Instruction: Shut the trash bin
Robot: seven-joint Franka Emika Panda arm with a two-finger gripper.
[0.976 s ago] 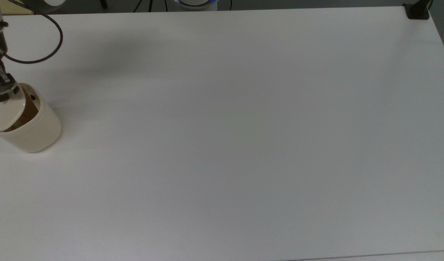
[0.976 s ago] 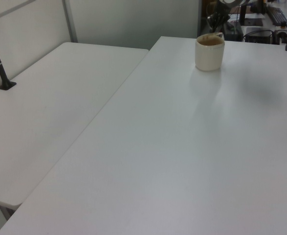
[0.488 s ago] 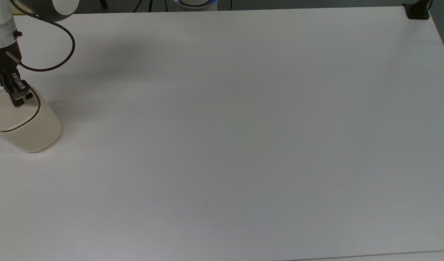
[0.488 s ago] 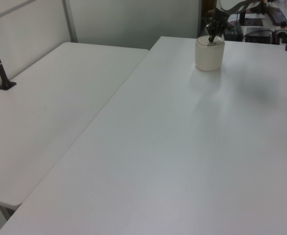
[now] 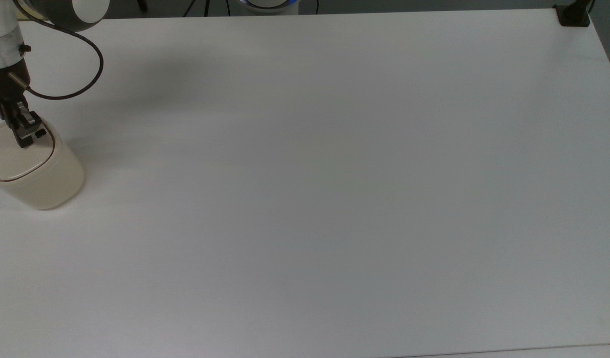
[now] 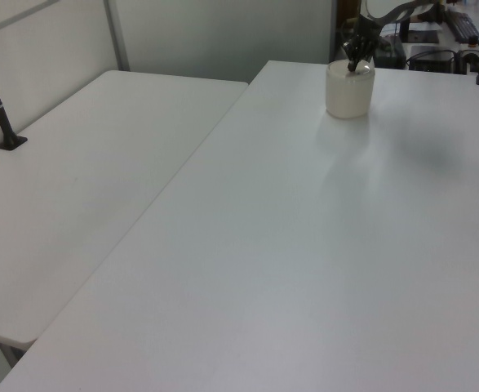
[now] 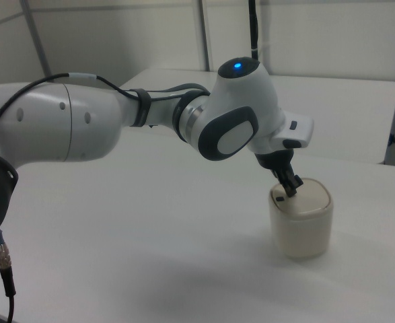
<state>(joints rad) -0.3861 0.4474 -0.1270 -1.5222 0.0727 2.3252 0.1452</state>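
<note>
The end effector [image 5: 25, 135] has its fingers together and its tip rests on the flat lid [image 5: 14, 156] of the trash bin [image 5: 46, 181], close to the small black button [image 5: 40, 133]. The bin stands on the white bench [image 5: 335, 174] at the top view's left edge, and its lid looks flat and shut. To do this well, push straight down, softly, so the bin does not tip.
</note>
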